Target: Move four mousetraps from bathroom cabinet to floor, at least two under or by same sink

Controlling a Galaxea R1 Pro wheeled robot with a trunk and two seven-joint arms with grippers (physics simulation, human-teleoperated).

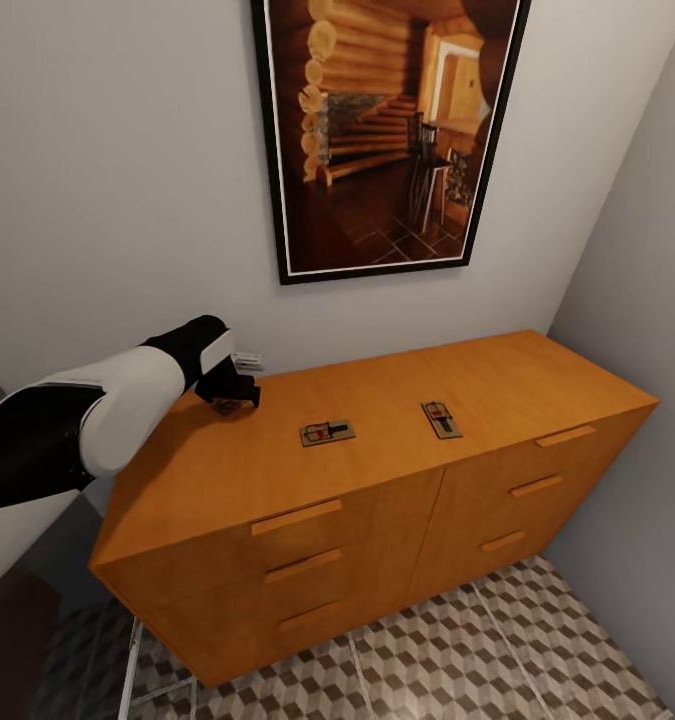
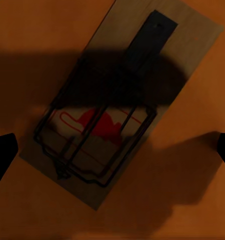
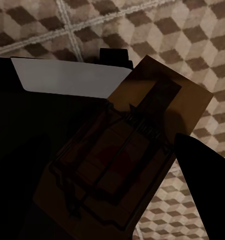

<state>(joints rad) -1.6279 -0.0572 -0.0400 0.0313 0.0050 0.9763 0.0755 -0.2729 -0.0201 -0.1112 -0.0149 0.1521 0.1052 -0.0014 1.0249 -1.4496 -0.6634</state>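
Observation:
Two mousetraps (image 1: 327, 432) (image 1: 441, 419) lie flat on top of the orange-brown cabinet (image 1: 397, 500). A third mousetrap (image 1: 225, 406) lies near the top's left end, right under my left gripper (image 1: 230, 396). In the left wrist view this mousetrap (image 2: 117, 105) rests on the wood, and my left gripper (image 2: 112, 150) stands open, with a fingertip on either side of it and apart from it. My right gripper (image 3: 117, 165) is shut on another mousetrap (image 3: 127, 150), held above the cube-patterned bathroom floor (image 3: 182, 35).
The cabinet stands against a white wall under a framed picture (image 1: 387, 130), with a grey wall (image 1: 637, 280) close on its right. Patterned bathroom floor (image 1: 477, 650) lies in front of the drawers. A white panel (image 3: 67, 77) shows beside the held trap.

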